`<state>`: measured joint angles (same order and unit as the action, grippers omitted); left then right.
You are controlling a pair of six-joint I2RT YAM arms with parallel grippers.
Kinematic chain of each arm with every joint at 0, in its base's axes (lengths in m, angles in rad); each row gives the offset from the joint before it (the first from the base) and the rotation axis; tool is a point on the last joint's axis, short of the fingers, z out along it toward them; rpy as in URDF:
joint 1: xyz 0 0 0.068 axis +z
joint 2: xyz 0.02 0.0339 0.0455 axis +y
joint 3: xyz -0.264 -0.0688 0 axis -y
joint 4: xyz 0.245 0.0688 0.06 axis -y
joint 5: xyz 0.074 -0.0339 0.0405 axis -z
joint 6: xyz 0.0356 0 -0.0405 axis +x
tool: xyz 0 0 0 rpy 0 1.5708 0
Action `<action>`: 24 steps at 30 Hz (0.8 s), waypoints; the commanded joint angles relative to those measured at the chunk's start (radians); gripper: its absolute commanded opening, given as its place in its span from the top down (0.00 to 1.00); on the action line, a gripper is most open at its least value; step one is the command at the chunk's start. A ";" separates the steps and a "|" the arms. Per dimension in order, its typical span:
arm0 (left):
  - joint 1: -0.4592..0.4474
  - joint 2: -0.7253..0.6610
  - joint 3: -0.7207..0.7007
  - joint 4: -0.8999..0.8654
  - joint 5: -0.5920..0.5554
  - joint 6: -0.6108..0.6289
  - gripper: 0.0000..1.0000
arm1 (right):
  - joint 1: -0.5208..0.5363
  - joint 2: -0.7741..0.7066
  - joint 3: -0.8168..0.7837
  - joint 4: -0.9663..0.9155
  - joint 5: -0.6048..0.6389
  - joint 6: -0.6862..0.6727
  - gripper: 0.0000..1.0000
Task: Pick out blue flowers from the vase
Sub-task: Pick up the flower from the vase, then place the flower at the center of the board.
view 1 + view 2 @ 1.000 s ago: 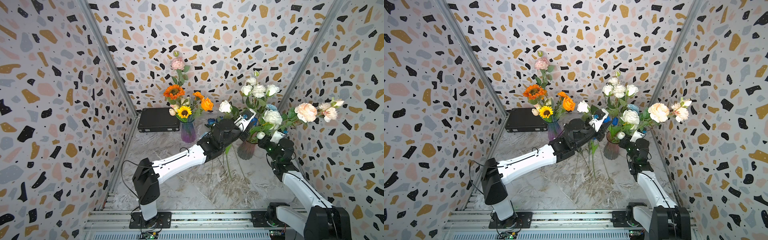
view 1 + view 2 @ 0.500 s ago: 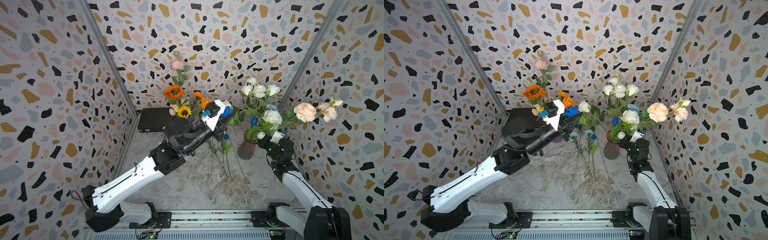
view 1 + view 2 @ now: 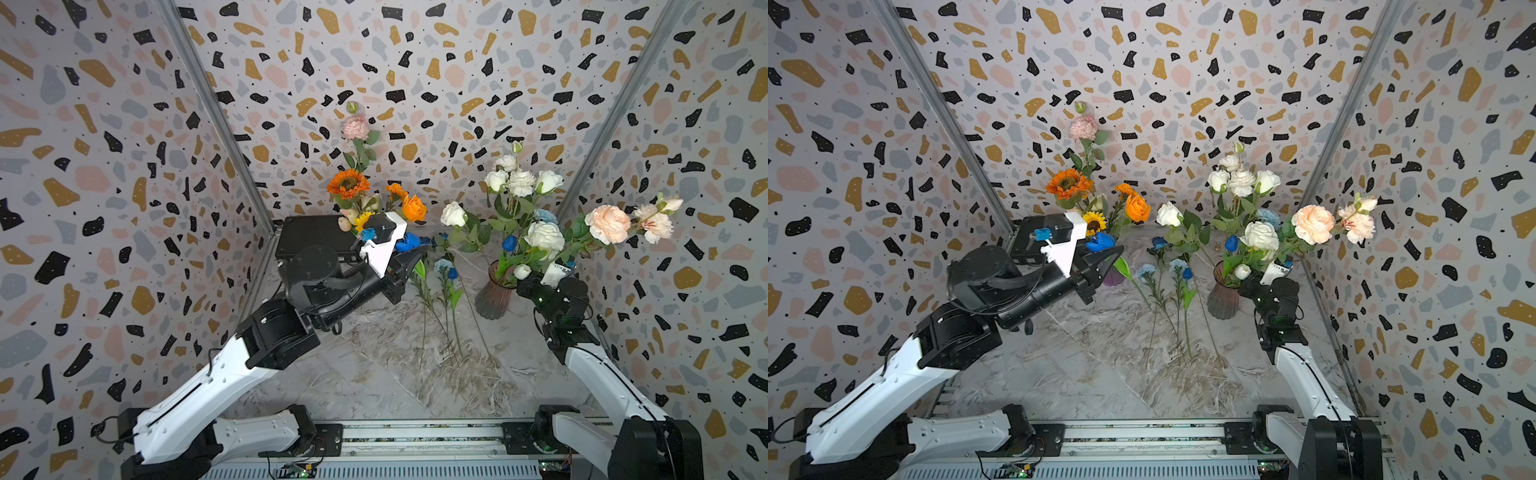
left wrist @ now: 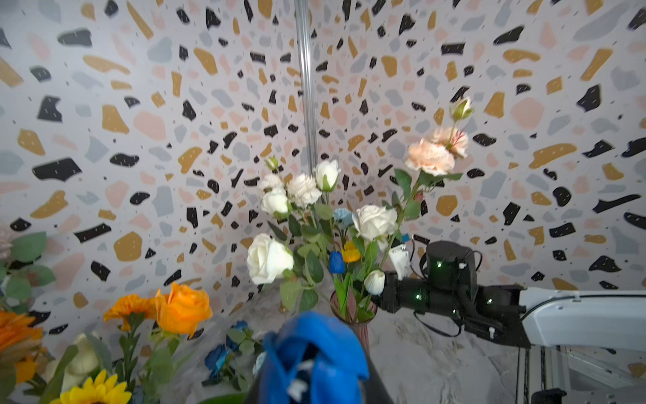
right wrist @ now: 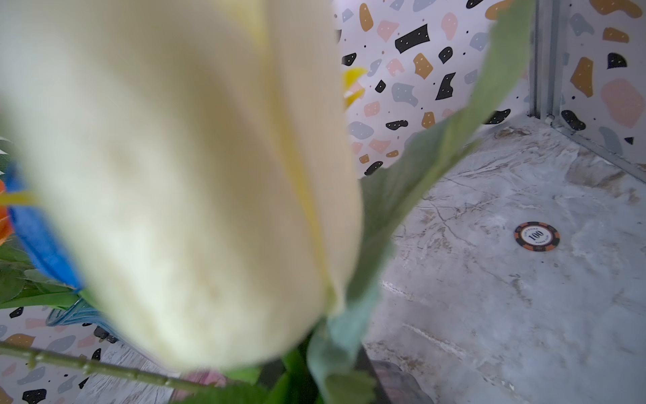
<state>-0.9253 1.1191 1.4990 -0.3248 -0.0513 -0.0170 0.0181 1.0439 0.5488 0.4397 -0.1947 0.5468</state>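
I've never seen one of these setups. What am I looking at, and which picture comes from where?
Two robot arms work on a marble-look tabletop. The two wide pictures come from one overhead camera pair; the other two from cameras on each arm's wrist. The left end effector grips a deep blue flower. The right end effector sits at the ribbed vase of white roses; whether it grips is unclear. Several blue flowers lie on the table.

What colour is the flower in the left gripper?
The flower is deep blue, clearest in the left wrist view.
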 commanded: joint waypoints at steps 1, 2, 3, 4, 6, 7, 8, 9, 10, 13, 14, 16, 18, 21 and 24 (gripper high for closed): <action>0.074 0.033 -0.012 -0.103 0.097 -0.099 0.75 | 0.009 -0.007 0.000 -0.084 -0.022 -0.039 0.78; 0.104 0.042 -0.019 -0.106 0.126 -0.110 0.76 | 0.008 -0.008 -0.001 -0.081 -0.027 -0.039 0.78; 0.133 0.055 -0.021 -0.107 0.163 -0.123 0.75 | 0.008 -0.005 -0.003 -0.077 -0.031 -0.041 0.78; 0.173 0.074 -0.019 -0.113 0.217 -0.140 0.75 | 0.008 -0.003 -0.004 -0.072 -0.040 -0.041 0.78; 0.235 0.121 -0.012 -0.115 0.303 -0.163 0.75 | 0.008 0.002 -0.011 -0.054 -0.063 -0.041 0.78; 0.256 0.150 -0.003 -0.118 0.335 -0.168 0.75 | 0.008 0.004 -0.016 -0.042 -0.073 -0.038 0.78; 0.270 0.181 0.011 -0.121 0.367 -0.167 0.74 | 0.008 0.004 -0.020 -0.036 -0.078 -0.038 0.78; 0.280 0.213 0.028 -0.128 0.396 -0.163 0.74 | 0.008 0.003 -0.024 -0.033 -0.081 -0.038 0.78; 0.289 0.254 0.052 -0.135 0.430 -0.160 0.73 | 0.008 0.001 -0.028 -0.029 -0.082 -0.039 0.78; 0.307 0.382 0.123 -0.155 0.516 -0.151 0.72 | 0.008 -0.005 -0.036 -0.032 -0.078 -0.046 0.78; 0.310 0.431 0.154 -0.167 0.540 -0.143 0.72 | 0.008 -0.008 -0.036 -0.036 -0.078 -0.050 0.78; 0.310 0.518 0.212 -0.193 0.578 -0.136 0.72 | 0.009 -0.013 -0.038 -0.045 -0.076 -0.060 0.78; 0.312 0.600 0.267 -0.210 0.617 -0.136 0.72 | 0.008 -0.020 -0.040 -0.054 -0.073 -0.069 0.78; 0.312 0.710 0.331 -0.231 0.622 -0.138 0.72 | 0.008 -0.030 -0.045 -0.059 -0.071 -0.071 0.78; 0.316 0.809 0.391 -0.250 0.624 -0.139 0.72 | 0.009 -0.035 -0.055 -0.050 -0.074 -0.061 0.78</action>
<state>-0.6178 1.8828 1.8301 -0.5499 0.5259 -0.1577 0.0181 1.0180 0.5224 0.4641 -0.2478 0.5083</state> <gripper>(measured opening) 0.276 0.225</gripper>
